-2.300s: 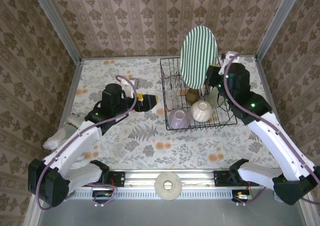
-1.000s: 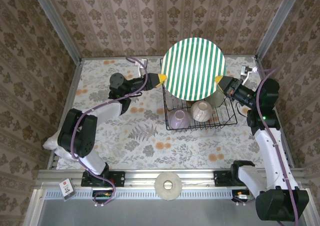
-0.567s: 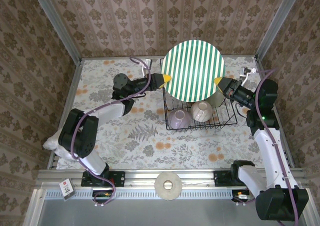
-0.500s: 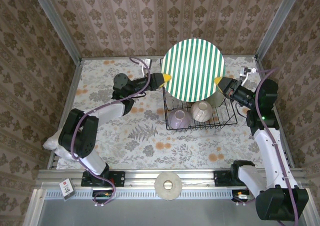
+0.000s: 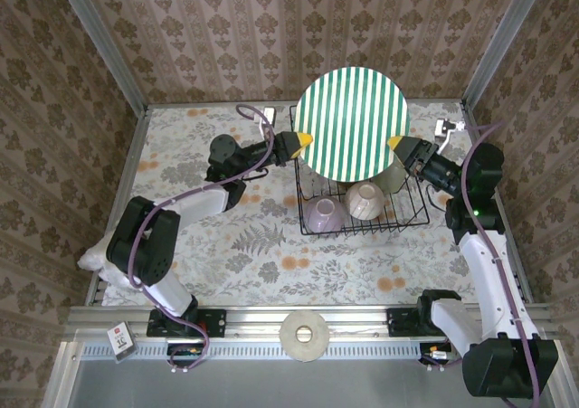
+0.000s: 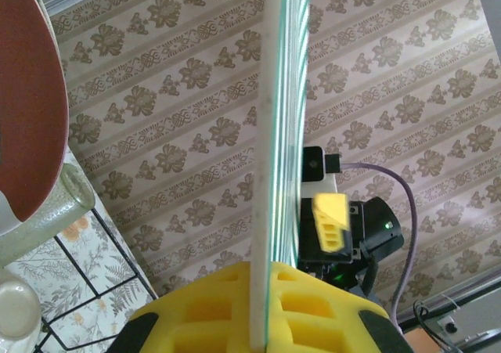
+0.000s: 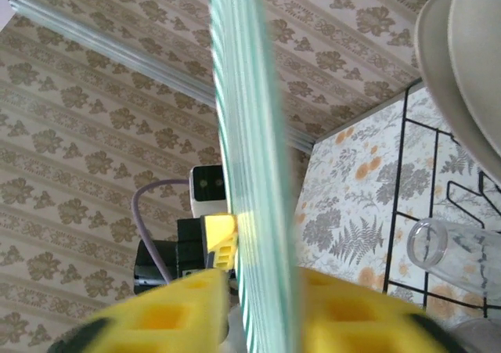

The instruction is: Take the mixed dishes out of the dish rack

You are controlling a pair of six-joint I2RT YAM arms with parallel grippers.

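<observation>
The green-striped plate hangs upright, face to the top camera, above the black wire dish rack. My left gripper is shut on its left rim; in the left wrist view the yellow pads pinch the thin edge. My right gripper is at the right rim. There its fingers stand apart on either side of the plate, wider than the rim. In the rack sit a lilac bowl, a cream bowl and a pale plate.
A red plate and a pale green tumbler stand in the rack's back part, and a clear glass lies there. A white plush dog lies at the left table edge. A pale ring disc rests on the front rail.
My left gripper has shut on the plate's left rim. My right gripper's fingers have parted from a shut grip. The plate has hardly moved.
</observation>
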